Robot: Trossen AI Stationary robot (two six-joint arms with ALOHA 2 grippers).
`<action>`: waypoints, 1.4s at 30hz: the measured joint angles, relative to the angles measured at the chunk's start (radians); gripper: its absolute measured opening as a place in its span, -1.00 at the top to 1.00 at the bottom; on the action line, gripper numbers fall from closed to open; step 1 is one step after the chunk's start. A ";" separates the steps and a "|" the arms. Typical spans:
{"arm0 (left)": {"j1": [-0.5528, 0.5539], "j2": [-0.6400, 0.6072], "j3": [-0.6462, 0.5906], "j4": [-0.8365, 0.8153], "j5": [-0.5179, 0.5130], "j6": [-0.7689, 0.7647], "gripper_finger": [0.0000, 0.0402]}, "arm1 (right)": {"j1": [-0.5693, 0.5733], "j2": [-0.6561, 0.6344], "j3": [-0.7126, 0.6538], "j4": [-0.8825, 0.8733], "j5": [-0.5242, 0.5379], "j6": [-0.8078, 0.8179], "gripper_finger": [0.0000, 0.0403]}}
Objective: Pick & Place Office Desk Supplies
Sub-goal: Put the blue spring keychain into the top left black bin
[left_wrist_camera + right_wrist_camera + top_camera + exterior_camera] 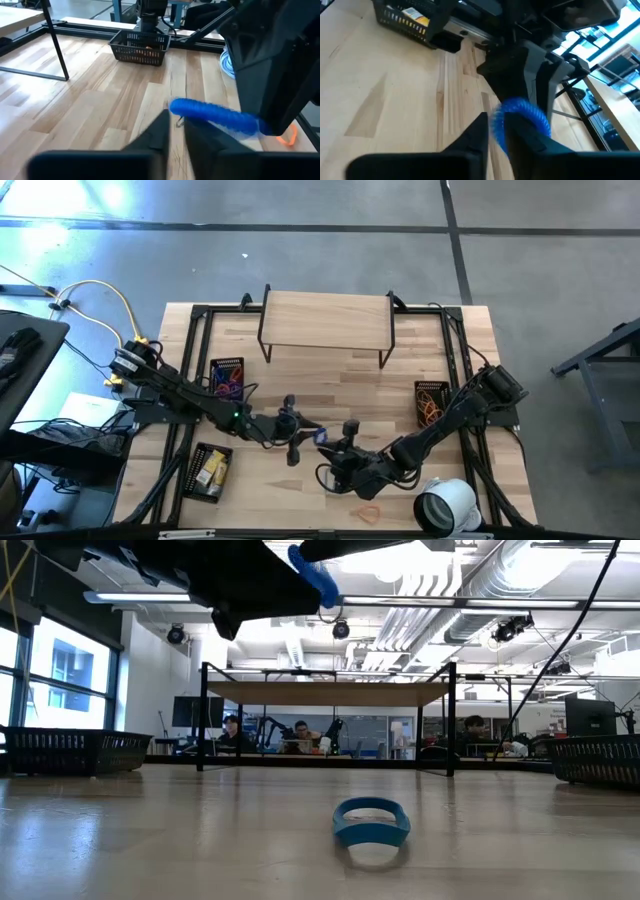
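Note:
A blue loop (322, 436) hangs in the air between my two grippers over the middle of the table, and shows at the top of the low view (315, 580). My left gripper (303, 431) reaches it from the table's left and my right gripper (335, 442) from the right; only the right is shut on it, the left is still closing. A second blue loop (370, 822) lies flat on the table below; in the high view the arms hide it. A thin orange band (366, 512) lies near the table's near edge. My left gripper (176, 122) is closing on one end of the blue loop (173, 106) with its two fingers, coming level from the table's left. The loop is lifted clear and runs across to the other gripper. My right gripper (495, 127) pinches the opposite end of the loop (501, 122) between its two fingers, coming from the table's right. The loop arches out beyond its fingers (532, 114), clear of the table.
A black basket with purple and blue loops (228, 377) and one with yellow packets (208, 470) stand at the left. A basket with orange bands (432, 402) stands at the right. A large white tape roll (447, 505) sits near the right near corner. A wooden riser (325, 322) spans the far side.

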 joint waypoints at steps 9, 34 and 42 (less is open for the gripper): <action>-0.017 0.000 0.000 0.000 0.000 0.024 1.00 | -0.009 0.000 0.000 0.000 0.051 0.020 0.42; 0.080 0.004 0.000 -0.291 0.190 0.100 0.16 | 0.064 -0.006 0.000 -0.003 0.081 0.123 0.04; 0.197 0.136 0.002 -0.213 0.210 0.023 0.13 | 0.068 -0.006 0.000 -0.005 0.074 0.130 0.04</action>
